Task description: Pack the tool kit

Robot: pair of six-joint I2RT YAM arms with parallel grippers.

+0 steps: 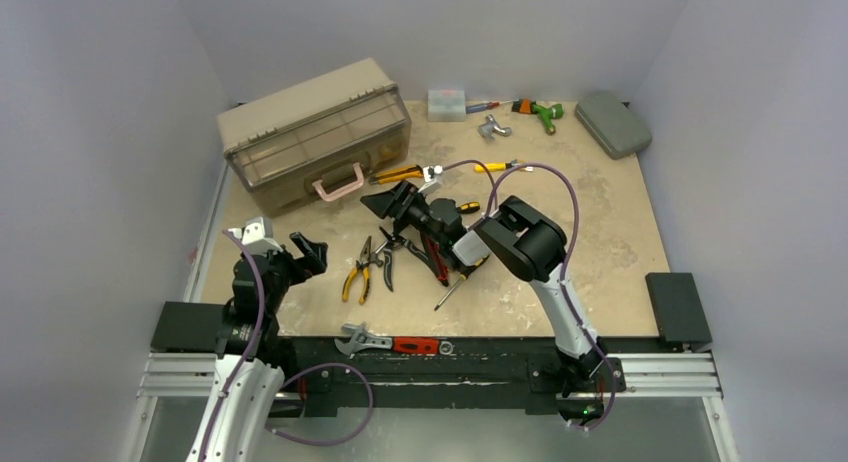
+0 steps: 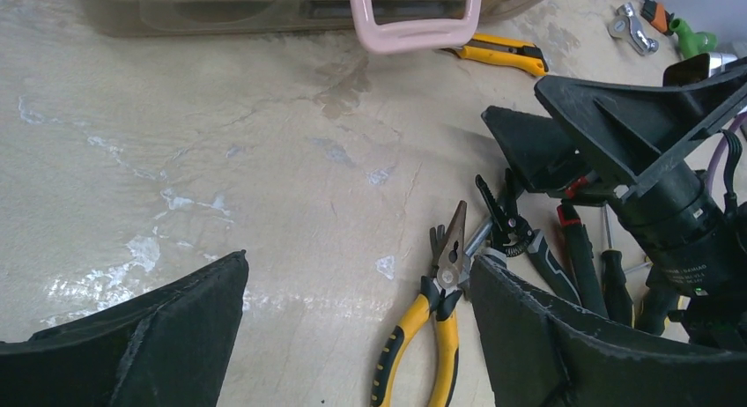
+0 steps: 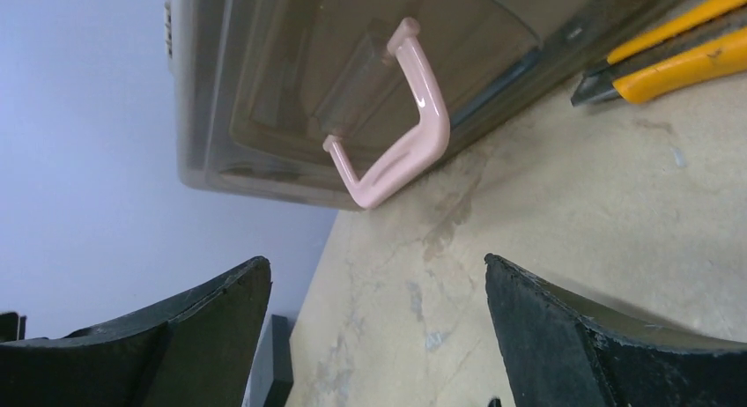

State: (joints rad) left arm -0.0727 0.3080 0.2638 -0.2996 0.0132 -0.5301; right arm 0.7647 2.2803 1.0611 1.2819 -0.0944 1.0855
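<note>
Toolbox at table's 10 o'clock, lid shut. Right gripper wide, empty, with pink handle at its 10 o'clock, not touching. Left gripper wide, empty, yellow pliers at its 4 o'clock. Probably lid first: centre fingers on handle, close gently, lift slowly.

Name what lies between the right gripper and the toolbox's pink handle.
Only bare tabletop lies between the right gripper and the pink handle of the toolbox, as the right wrist view shows; the yellow tool sits off to the side.
</note>
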